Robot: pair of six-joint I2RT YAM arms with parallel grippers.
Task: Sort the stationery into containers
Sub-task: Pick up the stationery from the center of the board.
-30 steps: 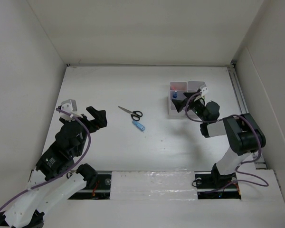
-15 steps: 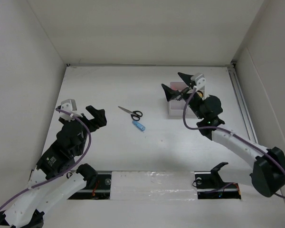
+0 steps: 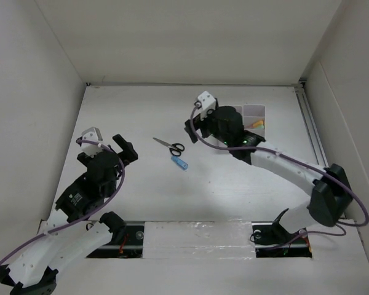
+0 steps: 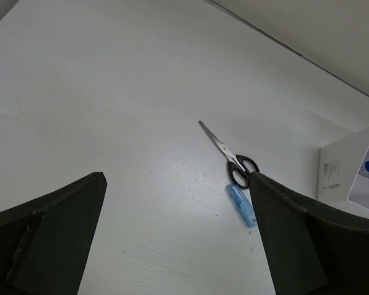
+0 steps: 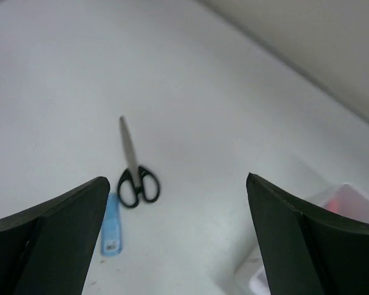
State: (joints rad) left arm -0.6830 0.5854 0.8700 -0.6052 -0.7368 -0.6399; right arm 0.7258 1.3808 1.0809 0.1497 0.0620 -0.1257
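Left gripper [image 4: 176,176]: released, fingers spread wide, nothing between them. It hangs above the white table [image 3: 141,110], well apart from any item.
- Black-handled scissors [image 4: 230,157] lie ahead of it, toward its right finger. They are closed and flat, with the blade tips pointing away.
- The short blue tube [image 4: 241,206] lies just beside the scissor handles on the nearer side, close to the right fingertip in this view.
- The corner of the white organiser [image 4: 350,172] shows beyond the right finger, at the frame edge, with something blue inside one compartment.
- Bare table stretches ahead and to the left as far as the back wall seam.

Right gripper [image 5: 177,178]: also released, fingers wide, holding nothing.
- The scissors [image 5: 134,166] sit ahead of it toward its left finger, handles nearest. The blue tube [image 5: 112,232] is closer in, just beside that finger.
- The organiser's rim [image 5: 341,200] is off by its right finger, with a reddish blur inside that I cannot identify.

Top view: the scissors [image 3: 170,145] and tube [image 3: 179,162] lie between the two grippers, nearer the right one. The organiser [image 3: 254,112] is behind the right gripper, partly hidden by the arm, and an orange marker [image 3: 256,125] is visible in it. The enclosure walls stand at the table's left, far and right edges.
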